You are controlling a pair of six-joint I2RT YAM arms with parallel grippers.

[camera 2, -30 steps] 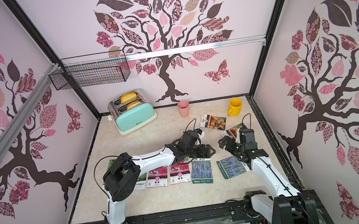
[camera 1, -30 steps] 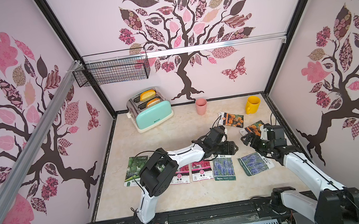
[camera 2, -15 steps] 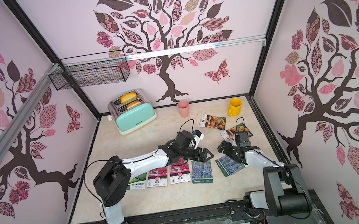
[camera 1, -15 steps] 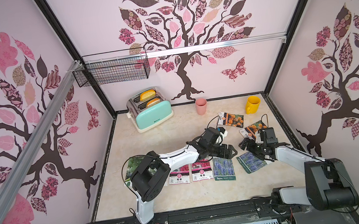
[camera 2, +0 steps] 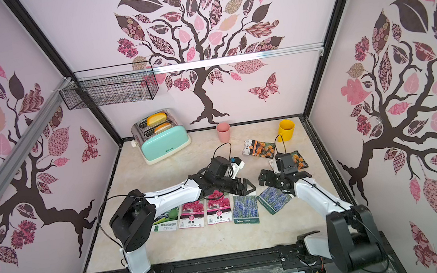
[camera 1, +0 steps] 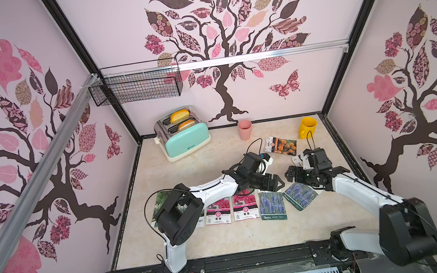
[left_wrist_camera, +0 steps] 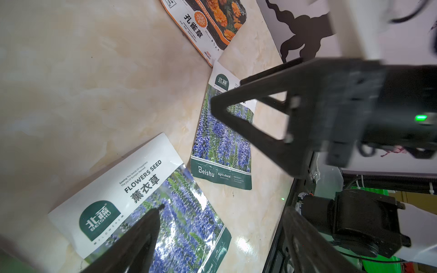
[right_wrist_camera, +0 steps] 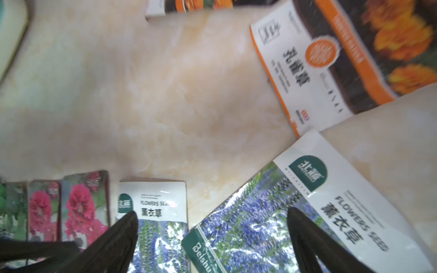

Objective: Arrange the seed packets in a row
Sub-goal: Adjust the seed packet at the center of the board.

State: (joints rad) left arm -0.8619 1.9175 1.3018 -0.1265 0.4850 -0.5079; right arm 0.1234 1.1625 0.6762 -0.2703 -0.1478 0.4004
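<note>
Seed packets, flat and glossy, lie in a row on the beige marble-look table in a top view, and a tilted purple lavender packet sits just beside the row's end. Left wrist view: the black left gripper hangs over the row's upright lavender packet, jaws spread wide and empty. Right wrist view: the black right gripper is equally wide and empty above the tilted packet, with an orange marigold packet nearby.

Beige marble tabletop: seed packets, toaster, pink cup, yellow mug.

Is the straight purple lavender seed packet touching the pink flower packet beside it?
Apart: the right wrist view shows bare table between the straight lavender packet and pink flower packet.
</note>
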